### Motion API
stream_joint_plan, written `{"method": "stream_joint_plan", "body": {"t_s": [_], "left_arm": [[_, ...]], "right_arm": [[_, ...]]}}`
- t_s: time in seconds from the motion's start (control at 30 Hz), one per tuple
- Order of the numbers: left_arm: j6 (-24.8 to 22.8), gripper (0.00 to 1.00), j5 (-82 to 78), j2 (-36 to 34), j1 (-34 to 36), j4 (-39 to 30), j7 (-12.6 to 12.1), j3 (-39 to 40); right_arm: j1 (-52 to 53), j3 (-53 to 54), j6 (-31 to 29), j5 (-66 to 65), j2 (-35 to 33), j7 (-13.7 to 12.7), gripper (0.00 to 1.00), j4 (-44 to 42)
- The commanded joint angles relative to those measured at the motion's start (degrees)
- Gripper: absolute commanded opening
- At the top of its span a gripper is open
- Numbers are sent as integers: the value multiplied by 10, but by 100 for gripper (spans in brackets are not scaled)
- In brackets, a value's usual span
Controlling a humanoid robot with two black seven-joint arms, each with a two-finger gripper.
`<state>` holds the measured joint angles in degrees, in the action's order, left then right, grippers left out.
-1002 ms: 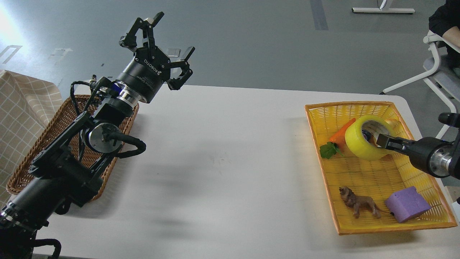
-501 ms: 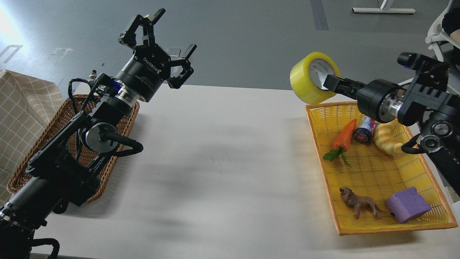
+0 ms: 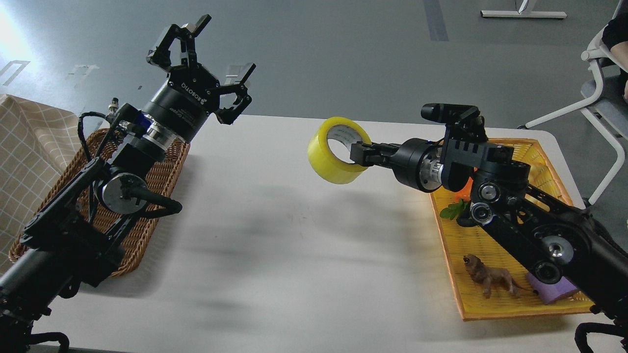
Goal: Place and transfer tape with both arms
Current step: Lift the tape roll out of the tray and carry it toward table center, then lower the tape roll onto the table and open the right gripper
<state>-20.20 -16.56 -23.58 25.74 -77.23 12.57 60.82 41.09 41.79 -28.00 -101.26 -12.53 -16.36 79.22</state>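
Note:
The yellow tape roll (image 3: 331,159) with a pale inner core hangs in the air above the white table (image 3: 294,230), right of its middle. My right gripper (image 3: 359,153) is shut on the roll's right wall and holds it out to the left. My left gripper (image 3: 208,61) is open and empty, raised above the table's far left edge, its fingers spread. The two grippers are well apart.
A brown wicker basket (image 3: 157,196) lies at the left under my left arm, beside a checked cloth (image 3: 29,147). A yellow tray (image 3: 490,304) at the right holds a toy lion (image 3: 488,279), a purple block (image 3: 552,290) and a carrot's green leaves (image 3: 452,211). A white chair (image 3: 601,93) stands far right.
My right arm lifted the tape out of the yellow tray and carried it left over the table. My left gripper shifted slightly left and stayed open.

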Motion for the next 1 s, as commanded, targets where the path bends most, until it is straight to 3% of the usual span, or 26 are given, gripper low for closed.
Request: {"method": "stream_joint_plan", "body": {"t_s": [0.0,0.27,0.97], "left_arm": [[-3,100,0,-1,-3,1,2,4],[-8,100,0,-3,-4,1,3,7],[-15,100,0,-15,-4,2,3,8]], "right_arm": [[20,-68,0,-20,19,0,5,-4],[40,-108,0,-70,62,0,5,-40],[29,-148,0,-92,63,4,5,-76]]}}
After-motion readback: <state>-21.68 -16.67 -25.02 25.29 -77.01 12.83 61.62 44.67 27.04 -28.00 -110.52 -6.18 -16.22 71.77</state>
